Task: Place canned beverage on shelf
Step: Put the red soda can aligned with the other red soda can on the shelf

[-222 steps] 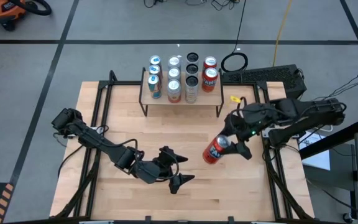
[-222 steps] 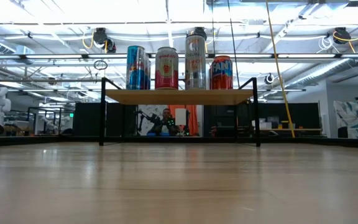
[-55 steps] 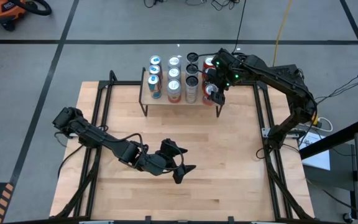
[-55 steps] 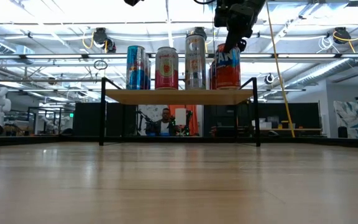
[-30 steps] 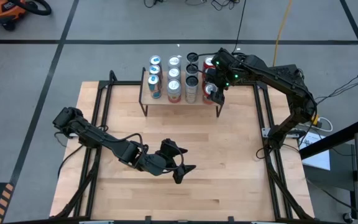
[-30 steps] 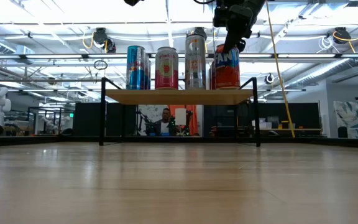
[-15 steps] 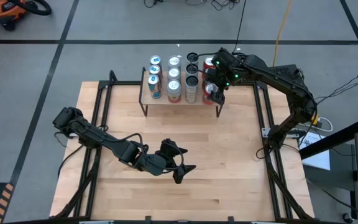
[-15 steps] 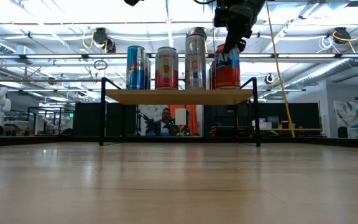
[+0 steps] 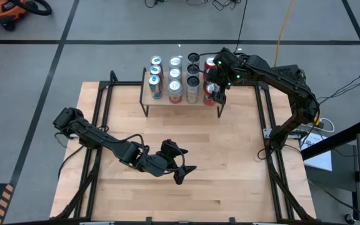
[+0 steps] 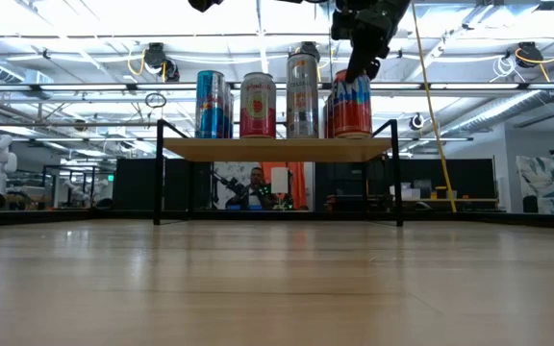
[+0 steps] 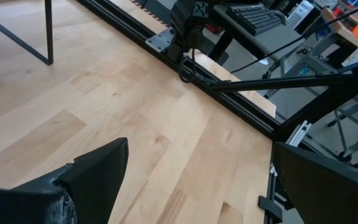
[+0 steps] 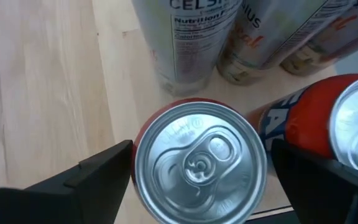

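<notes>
Right gripper [image 12: 197, 168] straddled the red can [image 12: 199, 163] on the shelf [image 9: 161, 102], fingers spread clear (gaps both sides); you needed a straight lift without nudging.

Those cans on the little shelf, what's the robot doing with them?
The robot is stocking drink cans on a small raised shelf. Its right claw is over a red can standing upright at the shelf's right end, beside other cans. The claw's fingers stand apart on either side of the can without gripping it, so the can looks placed. The left claw is open over the wooden table, holding nothing.
</notes>
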Controlling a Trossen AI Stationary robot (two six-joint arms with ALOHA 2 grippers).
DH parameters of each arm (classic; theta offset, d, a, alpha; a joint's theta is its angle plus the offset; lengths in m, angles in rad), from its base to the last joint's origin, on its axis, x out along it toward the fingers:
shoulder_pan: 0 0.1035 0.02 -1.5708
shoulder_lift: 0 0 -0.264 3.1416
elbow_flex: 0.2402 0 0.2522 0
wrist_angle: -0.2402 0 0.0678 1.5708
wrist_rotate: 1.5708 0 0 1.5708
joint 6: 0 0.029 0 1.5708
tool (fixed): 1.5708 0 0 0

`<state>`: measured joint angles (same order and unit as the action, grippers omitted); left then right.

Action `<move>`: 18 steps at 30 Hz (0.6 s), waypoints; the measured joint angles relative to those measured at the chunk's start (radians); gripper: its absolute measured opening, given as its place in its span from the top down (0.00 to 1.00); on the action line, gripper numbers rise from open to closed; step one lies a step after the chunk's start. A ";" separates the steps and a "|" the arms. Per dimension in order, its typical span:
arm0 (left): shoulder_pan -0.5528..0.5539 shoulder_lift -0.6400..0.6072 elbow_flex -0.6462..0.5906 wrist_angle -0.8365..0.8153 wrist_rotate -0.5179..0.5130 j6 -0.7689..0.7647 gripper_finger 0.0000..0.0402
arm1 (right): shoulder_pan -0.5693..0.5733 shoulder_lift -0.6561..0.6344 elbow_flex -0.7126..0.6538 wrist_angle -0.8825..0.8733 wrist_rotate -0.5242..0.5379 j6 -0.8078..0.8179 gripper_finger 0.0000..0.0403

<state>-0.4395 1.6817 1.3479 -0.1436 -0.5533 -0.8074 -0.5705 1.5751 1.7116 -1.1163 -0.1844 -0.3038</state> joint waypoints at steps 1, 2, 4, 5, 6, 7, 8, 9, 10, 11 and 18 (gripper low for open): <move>0.000 0.000 0.000 -0.002 0.000 0.000 0.00 | 0.000 -0.001 0.000 0.001 0.000 0.000 0.11; 0.000 0.000 0.000 -0.002 0.000 0.000 0.00 | 0.000 -0.004 0.000 0.002 0.000 0.001 0.11; 0.000 0.000 0.000 -0.002 0.002 0.000 0.00 | 0.001 -0.010 0.000 -0.004 -0.001 0.001 0.11; 0.000 0.000 0.000 -0.002 0.003 0.000 0.00 | 0.003 -0.013 0.000 -0.006 -0.001 0.003 0.11; 0.000 0.000 0.000 -0.003 0.005 0.000 0.00 | 0.003 -0.018 0.000 -0.007 -0.001 0.005 0.11; 0.000 0.000 0.000 -0.004 0.005 0.000 0.00 | 0.003 -0.024 0.000 -0.012 -0.002 0.008 0.11; 0.000 0.000 0.000 -0.004 0.006 0.000 0.00 | 0.003 -0.029 0.000 -0.017 -0.002 0.011 0.11; 0.000 0.000 0.000 -0.004 0.006 0.000 0.00 | 0.004 -0.034 0.000 -0.020 -0.002 0.013 0.11; 0.000 0.000 0.000 -0.004 0.006 0.000 0.00 | 0.005 -0.040 0.000 -0.018 -0.002 0.015 0.11; 0.000 0.000 0.000 -0.004 0.006 0.000 0.00 | 0.005 -0.049 0.000 -0.019 -0.002 0.015 0.11; 0.000 0.000 0.000 -0.008 0.007 0.000 0.00 | 0.016 -0.136 0.000 -0.018 -0.029 0.031 0.11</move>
<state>-0.4397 1.6817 1.3479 -0.1514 -0.5465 -0.8074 -0.5544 1.4393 1.7119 -1.1346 -0.2134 -0.2729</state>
